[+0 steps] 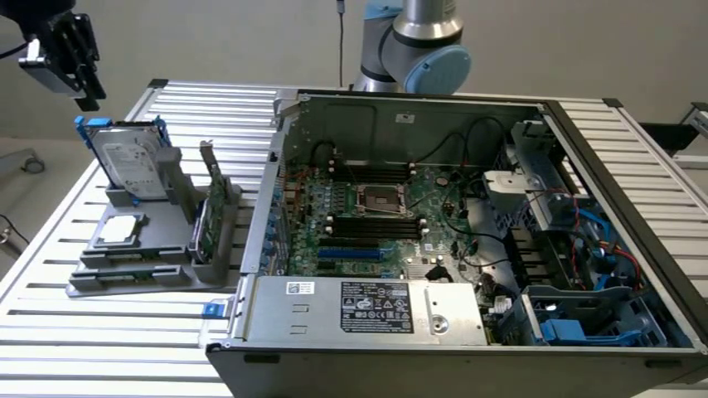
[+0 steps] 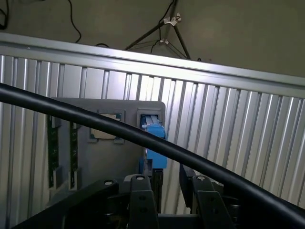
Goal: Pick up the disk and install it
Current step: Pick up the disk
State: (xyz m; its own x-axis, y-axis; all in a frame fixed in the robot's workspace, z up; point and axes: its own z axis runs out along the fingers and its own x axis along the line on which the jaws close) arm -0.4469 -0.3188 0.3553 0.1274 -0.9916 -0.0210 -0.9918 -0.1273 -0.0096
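The fingers (image 1: 84,83) were released, standing apart with nothing between them, and they hung in the air at about ten o'clock of the exterior view, clear of everything on the table (image 1: 111,348). In the wrist view both dark fingers (image 2: 138,200) showed a bare gap, and beyond that gap lay the blue edge of the disk (image 2: 155,143), with a thick black cable (image 2: 190,162) crossing in front. Seen from the exterior view, the disk (image 1: 124,157) sat at roughly five o'clock from the fingers, near them but not touching. It stood on edge, leaning slightly, in a slot of the grey holder (image 1: 149,257), its white label facing the camera and its blue frame showing at the upper corners. At six o'clock from the disk a small square chip (image 1: 118,230) lay flat in a recess of the same holder. At about four o'clock from the disk a green circuit stick (image 1: 210,222) stood upright on the holder's right side. At three o'clock from the holder stood the open computer case (image 1: 619,199), just beside it, its motherboard (image 1: 376,215) exposed and a silver power supply (image 1: 366,311) along its near edge. The robot arm (image 1: 426,41) rose at twelve o'clock behind the case
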